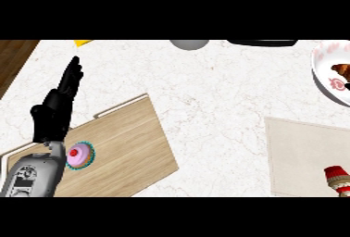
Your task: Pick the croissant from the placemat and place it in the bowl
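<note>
Left hand (60, 99) at the frame's left, fingers straight and released, resting over a wooden board (130, 143), croissant (342, 70) in the white bowl (321, 69) at the upper right edge, beige placemat (301, 157) lower right on the marble counter (219, 92), pink cupcake (80, 155) on the board, right hand unseen

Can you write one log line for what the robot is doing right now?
left hand: open, resting at left | right hand: not in view | croissant: in bowl | placemat: no croissant

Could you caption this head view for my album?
Croissant sits in the bowl; left hand rests open beside a cupcake.
</note>
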Robot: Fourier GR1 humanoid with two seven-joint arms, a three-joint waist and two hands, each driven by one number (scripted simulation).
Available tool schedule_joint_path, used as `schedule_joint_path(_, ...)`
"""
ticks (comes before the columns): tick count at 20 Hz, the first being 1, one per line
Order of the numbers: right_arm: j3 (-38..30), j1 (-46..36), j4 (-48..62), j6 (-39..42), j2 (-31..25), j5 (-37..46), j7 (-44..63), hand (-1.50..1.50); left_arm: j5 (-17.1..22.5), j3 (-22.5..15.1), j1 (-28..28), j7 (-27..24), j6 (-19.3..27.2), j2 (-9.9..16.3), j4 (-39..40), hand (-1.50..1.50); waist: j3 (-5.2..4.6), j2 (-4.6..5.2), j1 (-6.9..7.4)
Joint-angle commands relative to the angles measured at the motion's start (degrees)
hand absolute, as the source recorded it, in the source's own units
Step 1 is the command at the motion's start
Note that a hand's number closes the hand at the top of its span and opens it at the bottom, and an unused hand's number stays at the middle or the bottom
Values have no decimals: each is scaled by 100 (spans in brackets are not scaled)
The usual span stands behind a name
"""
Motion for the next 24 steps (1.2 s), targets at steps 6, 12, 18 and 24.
schedule_joint_path(6, -204, -877, 2093, -639, -41, 284, -253, 150, 145, -5, -152, -36, -189, 17, -74, 0, 21, 97, 252)
schedule_joint_path(12, -230, -1004, 2697, 238, -109, 167, -799, -150, 6, -80, -169, -27, -18, -129, 15, 0, 40, 122, 246)
schedule_joint_path(18, -598, -1221, 3017, 788, -228, -204, -1340, -150, -153, -149, -239, 73, 72, -167, 82, 0, 42, 103, 152)
schedule_joint_path(24, -1022, -1386, 3348, 1301, -722, -567, -1235, -150, 32, 44, -154, -101, -110, 13, 61, 0, 31, 99, 147)
